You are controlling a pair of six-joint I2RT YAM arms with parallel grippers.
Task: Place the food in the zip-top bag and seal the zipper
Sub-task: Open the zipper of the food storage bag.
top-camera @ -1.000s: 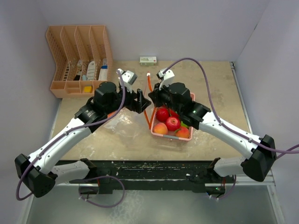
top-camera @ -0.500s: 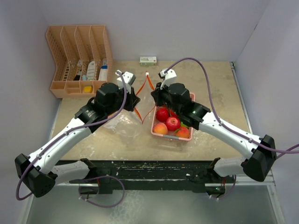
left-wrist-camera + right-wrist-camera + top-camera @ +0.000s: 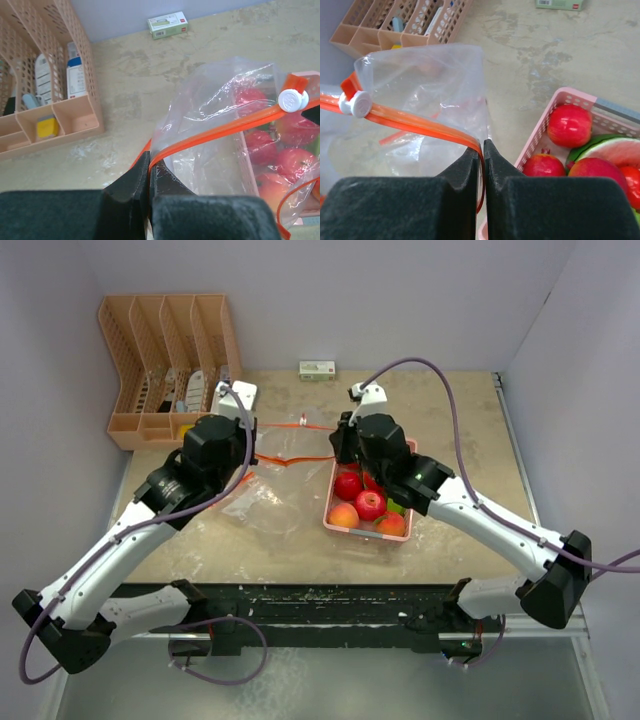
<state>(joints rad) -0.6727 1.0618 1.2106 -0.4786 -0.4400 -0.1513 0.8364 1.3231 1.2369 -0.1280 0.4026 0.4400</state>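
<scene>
Food: toy fruits (image 3: 365, 502) (red apples, peaches, watermelon slice), all in pink basket (image 3: 568, 93), right of centre on counter (image 3: 460, 420).
Just left of it: clear zip-top bag (image 3: 285, 455), orange zipper, white slider (image 3: 293, 100).
Grip: left pincer (image 3: 150, 167) and right pincer (image 3: 482, 147) each clamped shut on the zipper strip.
Far edge: small green-white box (image 3: 317, 369), print illegible.

Legible text: none. Small green-and-white box (image 3: 168, 24) at back wall: printed face with red patch, lettering too small to read. Bottles (image 3: 76, 76) in peach organiser (image 3: 85, 120): blue and white labels, print blurred, unreadable.
</scene>
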